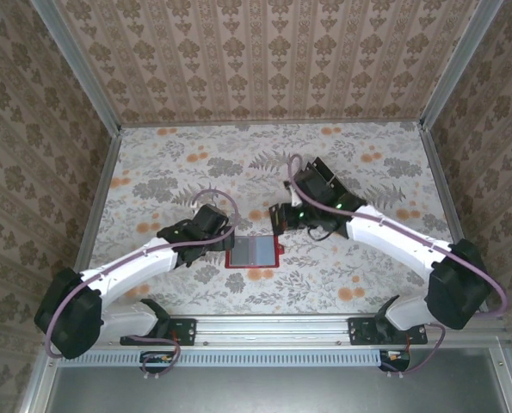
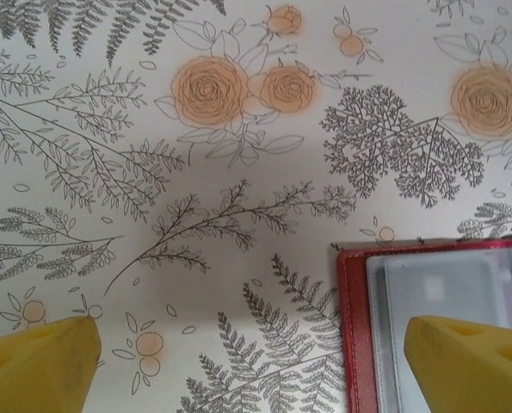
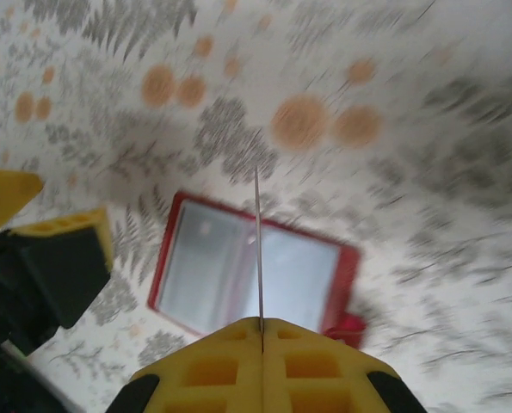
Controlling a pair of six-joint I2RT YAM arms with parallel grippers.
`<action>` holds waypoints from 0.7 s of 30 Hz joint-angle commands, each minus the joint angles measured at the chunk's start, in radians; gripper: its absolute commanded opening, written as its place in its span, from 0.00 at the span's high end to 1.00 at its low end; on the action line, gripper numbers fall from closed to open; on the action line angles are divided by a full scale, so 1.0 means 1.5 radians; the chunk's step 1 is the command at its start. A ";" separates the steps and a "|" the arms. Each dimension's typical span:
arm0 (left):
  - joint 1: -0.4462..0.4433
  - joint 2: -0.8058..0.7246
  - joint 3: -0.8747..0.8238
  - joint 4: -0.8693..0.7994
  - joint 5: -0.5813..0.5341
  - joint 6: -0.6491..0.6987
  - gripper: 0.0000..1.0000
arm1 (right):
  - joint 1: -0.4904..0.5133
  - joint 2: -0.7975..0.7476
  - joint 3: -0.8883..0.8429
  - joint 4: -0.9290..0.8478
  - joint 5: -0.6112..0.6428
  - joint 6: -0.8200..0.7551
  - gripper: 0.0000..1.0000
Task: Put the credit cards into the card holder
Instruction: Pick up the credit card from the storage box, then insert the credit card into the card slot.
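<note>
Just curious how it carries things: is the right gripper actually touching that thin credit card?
Touching. The right wrist view shows the credit card edge-on, pinched in the shut right gripper.

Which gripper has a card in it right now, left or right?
The right gripper: its jaws are shut on a thin credit card seen edge-on. The left gripper stands wide open and empty at the edge of the card holder.

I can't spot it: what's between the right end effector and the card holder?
A thin credit card, pinched edge-on by the right end effector, points at the open card holder; right wrist view.
</note>
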 commanded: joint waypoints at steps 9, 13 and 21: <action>-0.015 -0.004 -0.013 -0.008 -0.009 -0.005 0.00 | 0.104 0.080 -0.062 0.168 0.066 0.207 1.00; -0.017 -0.003 -0.019 -0.003 -0.006 -0.003 0.00 | 0.112 0.098 -0.078 0.182 0.086 0.217 1.00; -0.018 0.004 -0.022 0.007 0.008 0.003 0.00 | 0.114 0.119 -0.123 0.212 0.119 0.218 1.00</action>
